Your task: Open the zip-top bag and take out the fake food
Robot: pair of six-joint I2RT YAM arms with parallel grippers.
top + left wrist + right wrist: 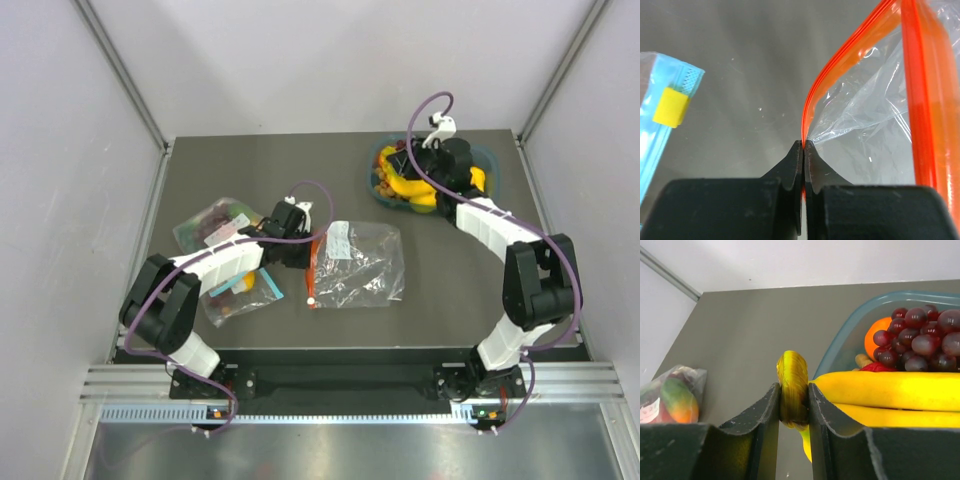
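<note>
Right gripper (794,388) pinches the banana bunch (890,390) by its stem; the fruit's length runs sideways from the jaws across the far-right tub (847,337). Left gripper (804,146), jaws pressed on the zip strip (815,90), holds the zip-top bag (360,262) mid-table.

Dark table (430,300): zip-top bag (360,265), other bags (245,293), teal tray (491,158).

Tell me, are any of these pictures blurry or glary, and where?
Top view: even, soft light, with white glints on the zip-top bag. Left wrist view: the blue-strip bag at the edge is blurred. Right wrist view: the banana bunch is brightly lit, the bagged fruit in the corner out of focus.
</note>
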